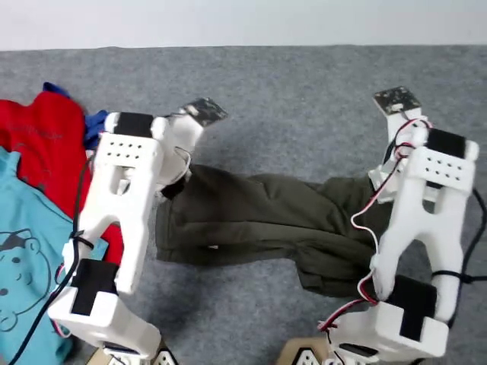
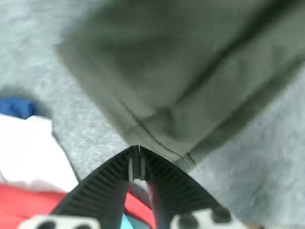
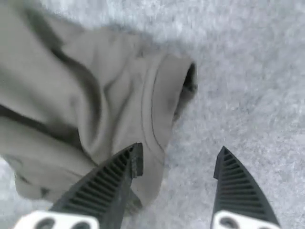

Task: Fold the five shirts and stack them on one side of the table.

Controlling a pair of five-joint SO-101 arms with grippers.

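Black ribbed fingers [image 2: 109,186] of the left gripper [image 2: 136,155] were seen closest in its wrist view, clenched tip to tip with nothing held, above the stitched hem of a rumpled olive-green cloth shirt [image 2: 190,71]. The right gripper [image 3: 178,164] was held released, its jaws spread wide: one finger [image 3: 114,181] was placed over the shirt's rounded, seamed end and the other over the grey felt table covering [image 3: 248,71], just beside the cloth's edge. From above, the olive-green cloth shirt was found stretched crosswise in a long, creased band between the two white arms. Its one end was tucked under the left arm [image 1: 114,205] and its other end was bunched under the right arm [image 1: 422,228]. At the left side of the table a red cloth shirt [image 1: 46,144] was overlapped by a teal printed shirt [image 1: 23,251], both cut off by the edge of the view, and a dark blue garment [image 1: 95,125] was seen peeking out just behind the red one. The left arm was seen crossing the red shirt's near edge. A broad stretch of grey felt was left between the olive shirt's far edge and the table's far edge, where a pale wall [image 1: 228,23] was met. A narrower patch was left in front of the shirt, between the two arm bases.
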